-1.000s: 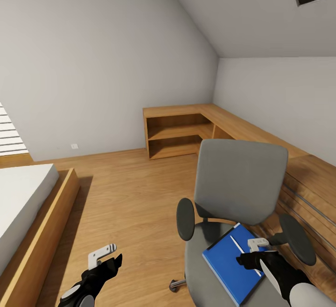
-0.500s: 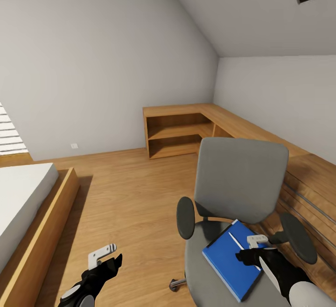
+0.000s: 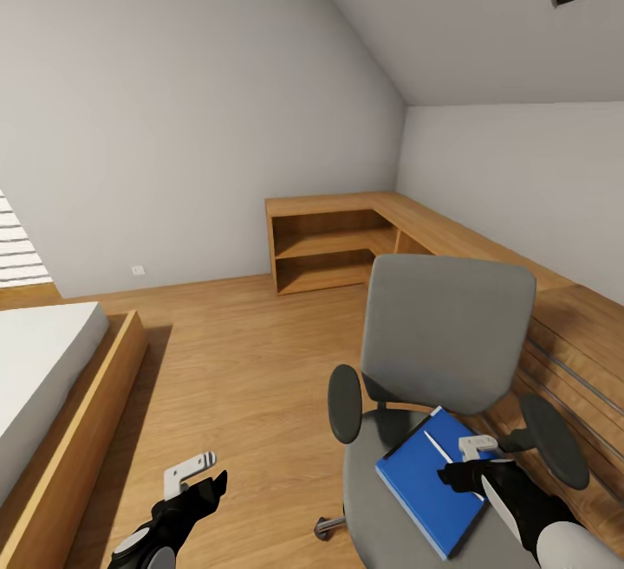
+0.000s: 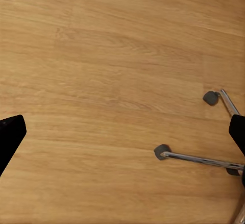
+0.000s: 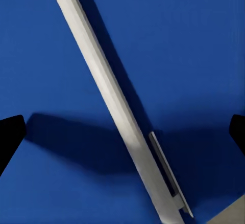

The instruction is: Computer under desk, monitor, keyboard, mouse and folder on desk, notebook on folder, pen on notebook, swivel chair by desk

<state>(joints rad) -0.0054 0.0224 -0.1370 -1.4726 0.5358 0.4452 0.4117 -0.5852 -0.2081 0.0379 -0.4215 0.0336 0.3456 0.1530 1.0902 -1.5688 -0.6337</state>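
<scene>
So the right gripper (image 3: pixel 468 465) is hanging right over the blue folder (image 3: pixel 425 481), which lies flat on the seat of the swivel chair (image 3: pixel 446 339), tilted a bit toward the chair's right armrest side. The pen (image 3: pixel 436 449) lies diagonally on top of the folder, and from the head view its near end disappears under the gripper. In the right wrist view the pen (image 5: pixel 112 106) runs across the blue cover straight through the gap between the two black fingertips (image 5: pixel 9 137), one at each edge of the picture, so the jaws are spread wide with the pen sitting between them and nothing touching it that I can see. Left gripper (image 3: pixel 195 478) is off to the side over the wood floor (image 3: pixel 243 361), holding nothing; its wrist view shows the fingertips (image 4: pixel 10 134) far apart too, with the chair's chrome base legs and castors (image 4: pixel 162 151) just beside. Wooden corner shelving (image 3: pixel 338 240) sits against the far wall, bed (image 3: pixel 43 378) on the left.
</scene>
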